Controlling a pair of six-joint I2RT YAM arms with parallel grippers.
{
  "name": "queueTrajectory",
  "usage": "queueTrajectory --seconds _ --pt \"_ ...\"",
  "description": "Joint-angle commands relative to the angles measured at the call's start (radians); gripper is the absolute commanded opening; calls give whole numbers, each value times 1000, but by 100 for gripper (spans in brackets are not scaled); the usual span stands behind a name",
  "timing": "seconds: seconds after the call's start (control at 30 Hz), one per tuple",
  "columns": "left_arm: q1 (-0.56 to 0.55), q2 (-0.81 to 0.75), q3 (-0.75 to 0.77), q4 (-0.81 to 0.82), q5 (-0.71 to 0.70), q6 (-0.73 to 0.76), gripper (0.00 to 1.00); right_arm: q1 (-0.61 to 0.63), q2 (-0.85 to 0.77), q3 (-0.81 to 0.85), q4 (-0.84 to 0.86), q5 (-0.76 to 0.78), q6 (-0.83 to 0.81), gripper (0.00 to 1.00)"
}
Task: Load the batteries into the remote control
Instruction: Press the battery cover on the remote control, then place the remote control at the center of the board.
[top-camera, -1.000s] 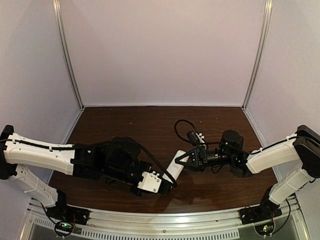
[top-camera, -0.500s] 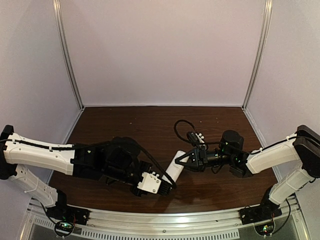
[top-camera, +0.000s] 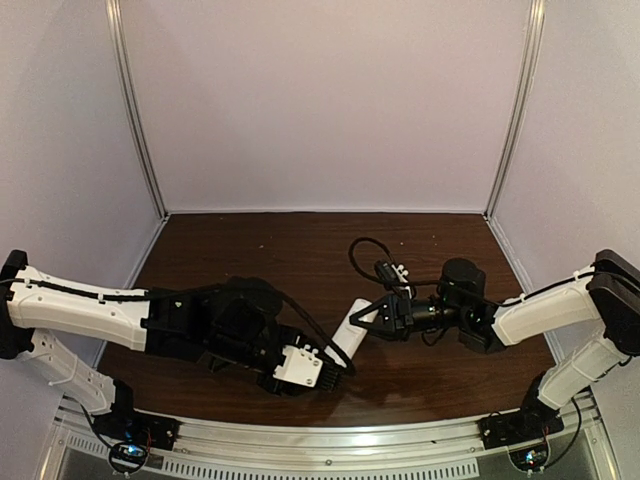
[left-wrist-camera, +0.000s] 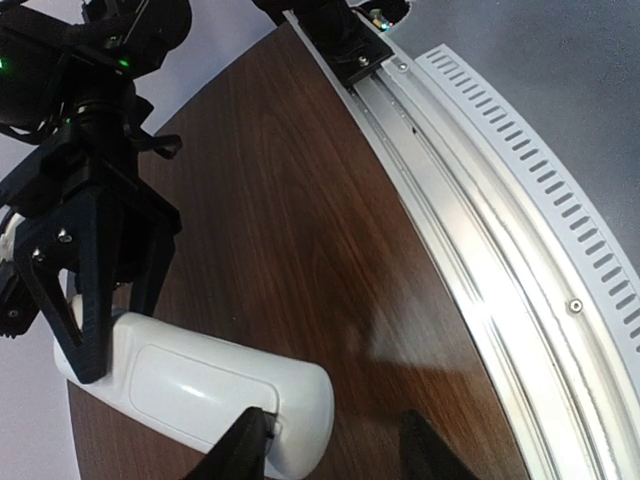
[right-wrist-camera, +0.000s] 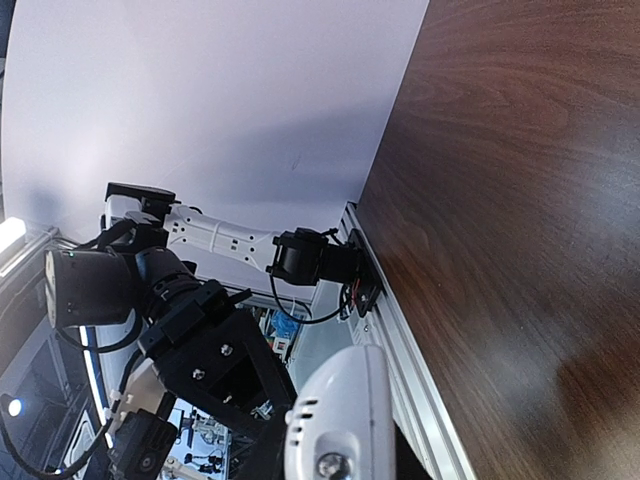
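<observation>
The white remote control (top-camera: 349, 327) hangs above the table between the two arms, its back side with the battery cover (left-wrist-camera: 190, 380) facing the left wrist camera. My right gripper (top-camera: 366, 320) is shut on the remote's far end, and its black fingers (left-wrist-camera: 90, 290) straddle the body. The remote's rounded end (right-wrist-camera: 338, 420) with a screw fills the bottom of the right wrist view. My left gripper (left-wrist-camera: 335, 455) is open. Its left fingertip (left-wrist-camera: 245, 445) rests on the cover's edge at the remote's near end, and the other fingertip (left-wrist-camera: 430, 455) stands apart over the wood. The batteries are out of view.
The dark wooden table (top-camera: 300, 250) is enclosed by white walls. A slotted aluminium rail (left-wrist-camera: 500, 200) runs along the near edge, and the left arm's base (right-wrist-camera: 320, 260) is on it.
The left wrist has shifted slightly toward the near edge. The right gripper and the remote have edged a little to the left. The right gripper's hold is unchanged, while the left gripper has opened wider.
</observation>
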Motion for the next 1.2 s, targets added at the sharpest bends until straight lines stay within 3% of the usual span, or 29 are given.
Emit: queueTrajectory --seconds 0.0,0.2,0.37,0.43,0.53,0.63,0.77,0.87,0.97,1.17 --pt "6 -50 8 52 -83 -59 53 6 -20 24 -36 -13 -50 0" --pt "8 -159 -60 172 -198 -147 70 -3 -17 26 -55 2 -73 0" --pt "84 -193 -77 210 -235 -398 80 -8 -46 63 -141 5 -169 0" --pt "152 -211 -70 207 -172 -552 83 -7 -72 99 -220 9 -247 0" --pt "264 -235 -67 211 44 -712 84 -7 -115 176 -348 15 -371 0" --pt "320 -251 -68 257 185 -782 87 -8 -159 253 -478 26 -509 0" --pt "336 -241 -36 245 235 -827 92 -8 -182 347 -633 94 -629 0" --pt "337 -224 -14 226 198 -823 93 -7 -174 385 -682 150 -627 0" --pt "338 -194 7 161 139 -795 87 -8 -161 407 -747 237 -618 0" --pt "338 -255 -63 203 -107 -796 87 -7 -163 525 -1130 605 -844 0"
